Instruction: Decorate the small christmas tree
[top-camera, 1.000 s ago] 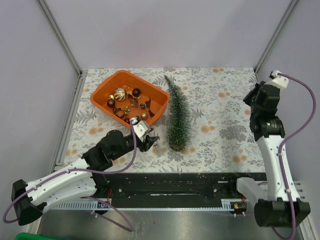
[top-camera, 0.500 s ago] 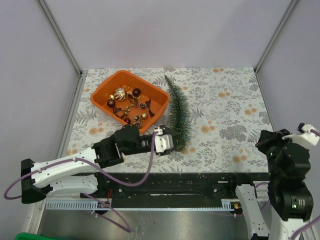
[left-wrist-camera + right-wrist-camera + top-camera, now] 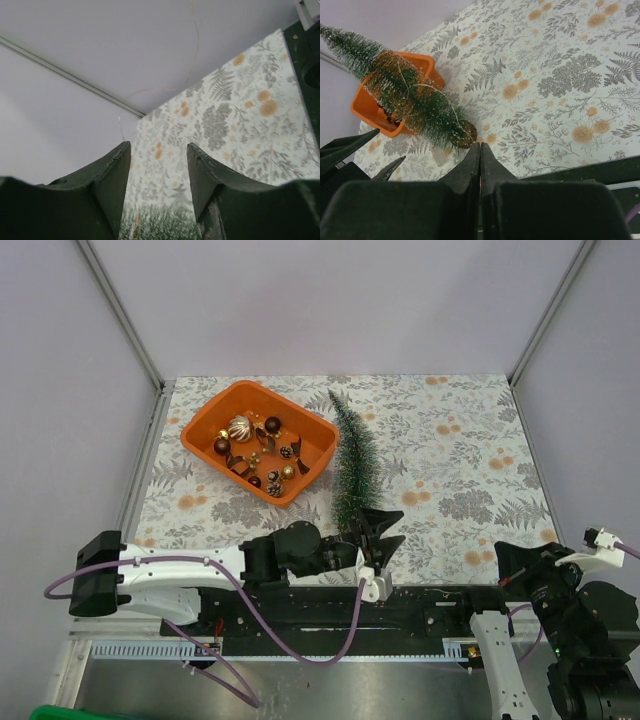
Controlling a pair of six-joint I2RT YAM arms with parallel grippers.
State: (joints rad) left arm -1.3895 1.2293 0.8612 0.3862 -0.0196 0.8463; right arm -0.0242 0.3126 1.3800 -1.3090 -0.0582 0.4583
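Tree: small christmas tree (image 3: 354, 462) is lying on the counter (image 3: 450, 470), base just beside left fingers (image 3: 107, 190).
Left fingers: standing apart, gripping nothing.
Right fingers (image 3: 469, 172): pressing together.
Texture: bristly, frosted cone.

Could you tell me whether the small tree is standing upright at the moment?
No, the tree lies on its side beside the orange tray.

small christmas tree (image 3: 354, 472) lying flat, frosted green, base twd arms
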